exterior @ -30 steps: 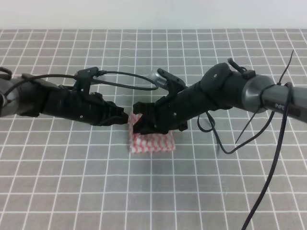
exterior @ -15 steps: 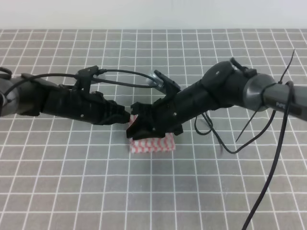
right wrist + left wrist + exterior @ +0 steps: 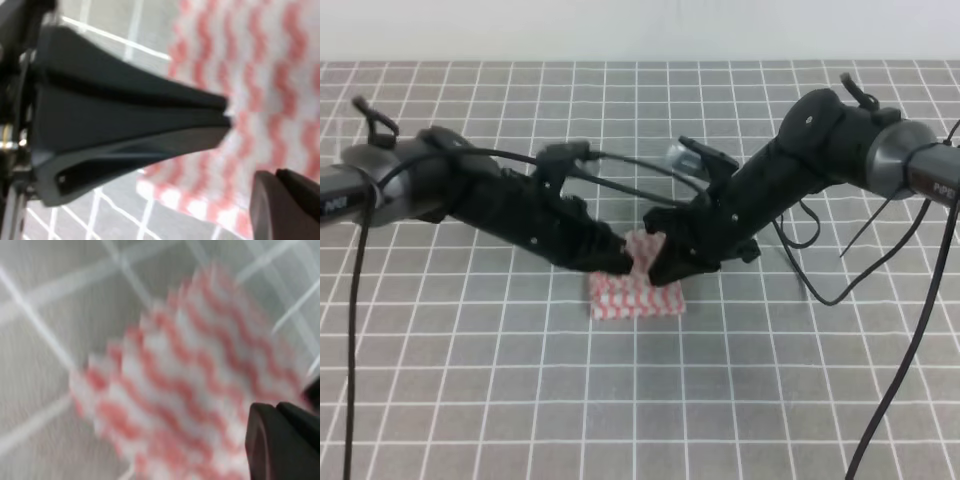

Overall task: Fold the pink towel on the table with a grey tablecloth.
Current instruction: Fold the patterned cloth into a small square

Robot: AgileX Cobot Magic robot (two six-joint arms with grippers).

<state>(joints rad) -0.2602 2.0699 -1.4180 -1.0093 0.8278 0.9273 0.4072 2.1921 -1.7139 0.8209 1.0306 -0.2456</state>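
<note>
Exterior high view: both arms meet over the pink towel (image 3: 635,295), a small folded pad mid-table on the grey tablecloth (image 3: 470,400). Left gripper (image 3: 612,258) and right gripper (image 3: 660,266) each appear pinched on its raised far edge. Risk: uneven pull could undo the fold. No containers visible.

We see two matte black segmented arms. The right arm (image 3: 820,160) has a grey cylindrical link with white lettering near its far end; the left arm (image 3: 470,195) shows the same. Thin black cables loop loosely off both, and a silver camera lens glints between them.
</note>
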